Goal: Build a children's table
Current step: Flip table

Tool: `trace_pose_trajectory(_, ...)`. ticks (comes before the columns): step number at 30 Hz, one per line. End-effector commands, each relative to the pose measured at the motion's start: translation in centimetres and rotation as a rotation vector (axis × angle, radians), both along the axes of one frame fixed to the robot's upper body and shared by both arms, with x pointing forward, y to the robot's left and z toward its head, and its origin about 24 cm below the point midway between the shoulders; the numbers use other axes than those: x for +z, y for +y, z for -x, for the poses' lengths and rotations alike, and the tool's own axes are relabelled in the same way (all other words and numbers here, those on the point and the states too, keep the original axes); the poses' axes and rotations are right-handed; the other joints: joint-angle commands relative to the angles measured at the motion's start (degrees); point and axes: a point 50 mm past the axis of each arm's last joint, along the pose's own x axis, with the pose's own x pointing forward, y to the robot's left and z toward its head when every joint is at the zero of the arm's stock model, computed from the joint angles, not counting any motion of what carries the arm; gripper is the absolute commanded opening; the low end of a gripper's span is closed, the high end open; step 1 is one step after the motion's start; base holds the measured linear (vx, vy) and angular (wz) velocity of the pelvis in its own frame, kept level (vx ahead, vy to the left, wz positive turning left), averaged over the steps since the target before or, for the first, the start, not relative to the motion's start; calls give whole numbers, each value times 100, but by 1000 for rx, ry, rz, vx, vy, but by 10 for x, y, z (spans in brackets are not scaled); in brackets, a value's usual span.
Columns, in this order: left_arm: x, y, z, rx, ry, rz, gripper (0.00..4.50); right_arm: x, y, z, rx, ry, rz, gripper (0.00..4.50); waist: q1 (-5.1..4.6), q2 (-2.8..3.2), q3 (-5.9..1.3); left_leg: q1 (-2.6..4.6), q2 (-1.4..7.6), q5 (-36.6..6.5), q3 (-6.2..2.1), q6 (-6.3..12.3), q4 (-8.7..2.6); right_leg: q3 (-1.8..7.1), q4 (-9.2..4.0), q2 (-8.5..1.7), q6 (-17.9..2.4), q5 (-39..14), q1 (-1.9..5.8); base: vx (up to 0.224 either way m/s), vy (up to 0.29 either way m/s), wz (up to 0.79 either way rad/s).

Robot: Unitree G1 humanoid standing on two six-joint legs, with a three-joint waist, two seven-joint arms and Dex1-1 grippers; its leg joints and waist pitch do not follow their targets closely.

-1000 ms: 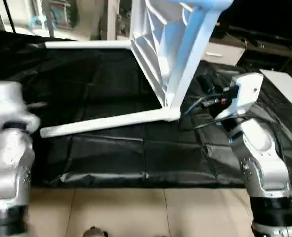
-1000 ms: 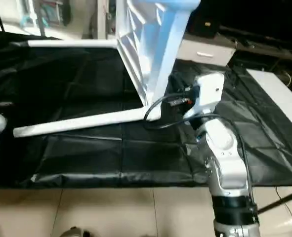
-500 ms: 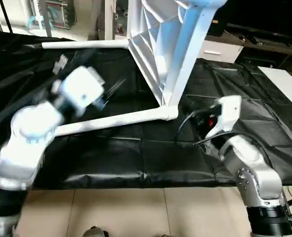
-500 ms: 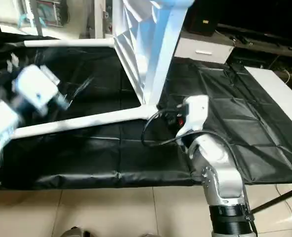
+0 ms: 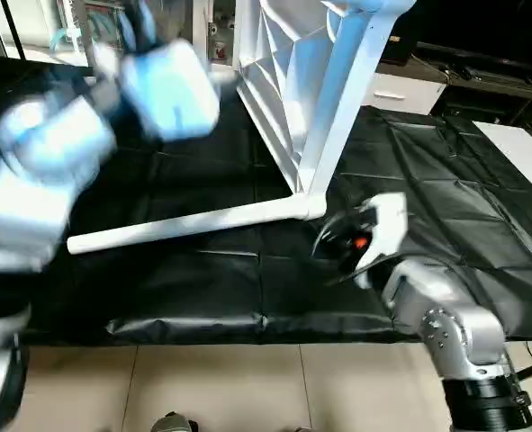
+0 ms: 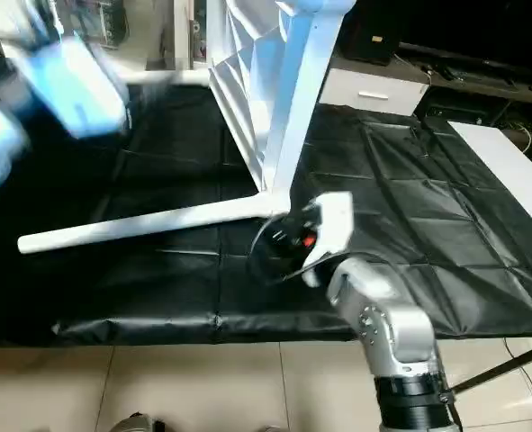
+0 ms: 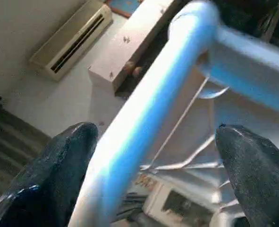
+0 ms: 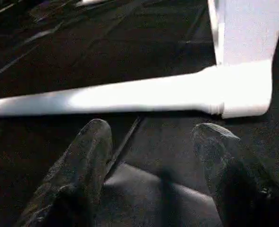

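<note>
The children's table [image 5: 284,99] stands on its edge on the black cloth, its ribbed underside toward my left. One white leg [image 5: 193,225] lies along the cloth from the lower corner. A second leg [image 5: 342,99] lies along the cloth from the far corner. My left arm [image 5: 162,85] is raised and blurred at the upper left. Its gripper [image 7: 153,132] is open, with a white leg [image 7: 144,127] passing across the gap beyond the fingertips. My right gripper [image 8: 151,137] is open and holds nothing. It sits low over the cloth, just short of the lying leg [image 8: 130,97] and its corner socket [image 8: 245,92].
The black-cloth work table [image 5: 202,288] ends at its front edge above a tiled floor [image 5: 229,387]. A white panel [image 5: 518,148] lies at the right, and a pale cabinet [image 5: 401,90] stands behind the table. My right forearm [image 5: 437,315] reaches in from the lower right.
My left arm has swung up from the lower left to the upper left beside the table. My right arm has come down beside the table's lower corner.
</note>
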Motion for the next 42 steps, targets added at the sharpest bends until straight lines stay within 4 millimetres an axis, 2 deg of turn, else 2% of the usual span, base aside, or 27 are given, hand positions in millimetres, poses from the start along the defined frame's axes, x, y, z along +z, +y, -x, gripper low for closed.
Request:
trace_pose_trajectory(1, 6, 1, 0, 13, -19, -33, 450, 1, -3, 2, -2, -2, 18, 348, 15, 195, -369, 261, 424, -2366, -311, -1085, -578, 238, -399, -480, -757, -1688, 38, 0, 0, 0)
trace_pose_trajectory(2, 11, 8, -5, 75, -40, -85, 450, 2, -1, 2, 1, 6, 19, 358, 21, 183, -355, 268, 421, -2415, -307, -1067, -574, 245, -432, -473, -722, -1827, 12, 0, 0, 0)
trace_pose_trajectory(3, 13, 12, -8, 116, -53, -128, 450, 2, 0, 2, 4, 9, 19, 366, 31, 200, -367, 277, 425, -2433, -321, -1072, -570, 242, -422, -481, -703, -1862, 18, 0, 0, 0)
trace_pose_trajectory(5, 14, 17, -12, 149, -63, -161, 450, 2, 1, 2, 8, 8, 25, 380, 15, 195, -357, 277, 427, -2585, -334, -1100, -582, 244, -433, -486, -643, -2034, 3, 0, 0, 0)
trace_pose_trajectory(7, 15, 20, -16, 170, -66, -171, 450, 2, 1, 2, 10, 5, 31, 401, 33, 215, -352, 304, 442, -2637, -337, -1125, -585, 243, -432, -500, -683, -2004, -27, 0, 0, 0)
trace_pose_trajectory(8, 16, 22, -19, 192, -65, -186, 450, 2, 2, 2, 8, 2, 41, 409, 47, 245, -358, 308, 446, -2679, -337, -1162, -593, 237, -415, -487, -720, -1854, -33, 0, 0, 0)
trace_pose_trajectory(11, 19, 26, -23, 221, -83, -213, 450, 1, 2, 2, 3, 0, 57, 444, 81, 235, -353, 311, 444, -2781, -336, -1191, -602, 235, -417, -490, -729, -1848, -34, 0, 0, 0)
trace_pose_trajectory(12, 22, 28, -26, 240, -83, -251, 450, 1, 3, 3, 9, 2, 68, 444, 97, 256, -354, 313, 439, -2805, -342, -1193, -598, 236, -415, -497, -723, -1881, -36, 0, 0, 0)
trace_pose_trajectory(15, 24, 29, -29, 250, -62, -284, 450, 0, 4, 4, 16, 7, 72, 444, 128, 258, -349, 314, 441, -2863, -348, -1180, -601, 247, -440, -512, -687, -1983, -37, 0, 0, 0)
trace_pose_trajectory(20, 40, 32, -32, 290, -130, -235, 450, 0, 11, 11, 93, -10, 94, 444, 150, 296, -357, 312, 456, -2778, -348, -1214, -607, 236, -388, -508, -784, -1611, -23, 0, 0, 0)
trace_pose_trajectory(25, 54, 41, -36, 360, -217, -211, 450, -2, 13, 14, 121, -17, 124, 444, 154, 269, -371, 295, 454, -2616, -348, -1167, -589, 240, -375, -517, -803, -1458, 13, 0, 0, 0)
trace_pose_trajectory(28, 45, 47, -44, 396, -142, -267, 450, -2, 15, 15, 133, -21, 132, 444, 152, 274, -342, 305, 455, -2727, -354, -1136, -592, 255, -422, -529, -766, -1740, -14, 0, 0, 0)
trace_pose_trajectory(29, 42, 48, -46, 398, -125, -265, 450, -2, 16, 15, 138, -22, 132, 444, 161, 313, -346, 315, 460, -2766, -362, -1146, -593, 259, -418, -534, -774, -1760, -21, 0, 0, 0)
trace_pose_trajectory(32, 38, 50, -49, 395, -97, -257, 450, -2, 18, 16, 144, -24, 132, 444, 156, 305, -346, 318, 466, -2850, -363, -1160, -599, 252, -412, -528, -816, -1706, -26, 0, 0, 0)
trace_pose_trajectory(34, 29, 51, -51, 387, -66, -248, 450, -2, 18, 18, 148, -25, 134, 444, 163, 344, -352, 326, 468, -2843, -360, -1174, -603, 251, -403, -518, -841, -1596, -30, 0, 0, 0)
trace_pose_trajectory(37, 19, 51, -54, 380, -31, -238, 450, -3, 18, 20, 149, -26, 135, 444, 163, 320, -362, 318, 469, -2742, -348, -1168, -605, 243, -381, -514, -896, -1411, -10, 0, 0, 0)
trace_pose_trajectory(39, 18, 52, -55, 383, -30, -232, 450, -3, 18, 20, 148, -26, 136, 444, 163, 334, -351, 315, 461, -2785, -350, -1169, -606, 244, -386, -512, -889, -1489, -11, 0, 0, 0)
trace_pose_trajectory(42, 14, 56, -55, 384, -14, -211, 450, -4, 18, 21, 145, -27, 141, 444, 163, 322, -345, 321, 463, -2892, -359, -1141, -600, 253, -415, -532, -859, -1712, -19, 0, 0, 0)
